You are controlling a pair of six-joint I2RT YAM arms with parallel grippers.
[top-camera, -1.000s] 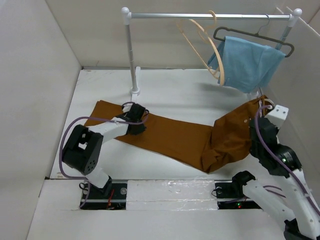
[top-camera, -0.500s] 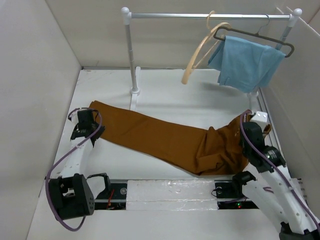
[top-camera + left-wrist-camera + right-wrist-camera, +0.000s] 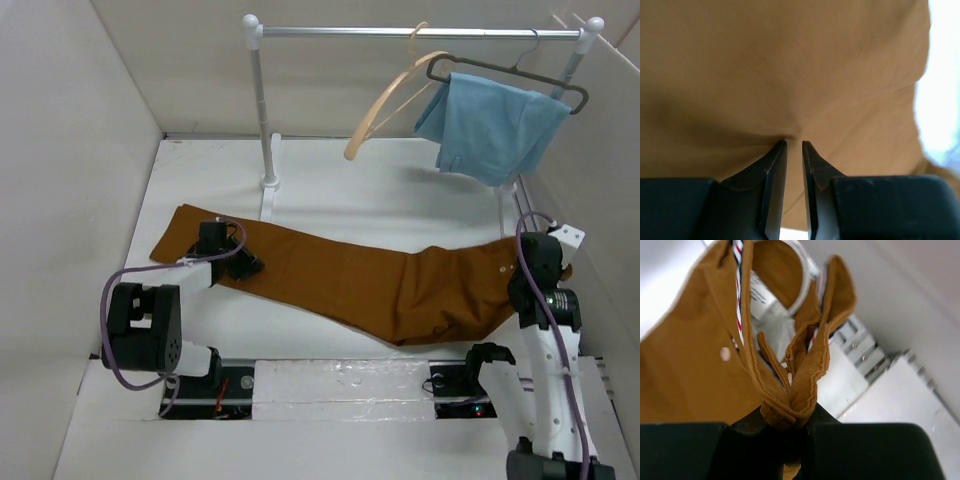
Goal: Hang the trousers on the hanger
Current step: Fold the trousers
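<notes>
**Rust-brown trousers lie flat on the table, waistband pinched at the right**

At the left of the top view, the left arm's black links fold low over the white table [image 3: 380, 190]. The left gripper [image 3: 794, 145] presses its tips onto a trouser leg. In the left wrist view the two dark, wedge-shaped fingers stand nearly together with a thin slit between them, and soft creases in the cloth run into that slit. Whether any fabric is nipped there I cannot tell.

The trousers [image 3: 350, 280] are matte woven cotton and stretch as one long band from the left of the frame down to the lower right. They lie flat and smooth along the legs and bunch into folds near the seat.

Above the middle, a white post holds a silvery rail [image 3: 330, 32]. The hanger [image 3: 395, 88], pale wood with curved shoulders, hangs from the rail by its hook and tilts down to the left, well apart from the trousers. Beside it, a thin dark grey hanger [image 3: 500, 72] carries a light blue cloth [image 3: 495, 125].

At the right, the right gripper [image 3: 789, 426] is clamped on the thick folded waistband. The right wrist view shows a small pale button [image 3: 725, 354] and the lining striped red, white and blue [image 3: 737, 300].
</notes>
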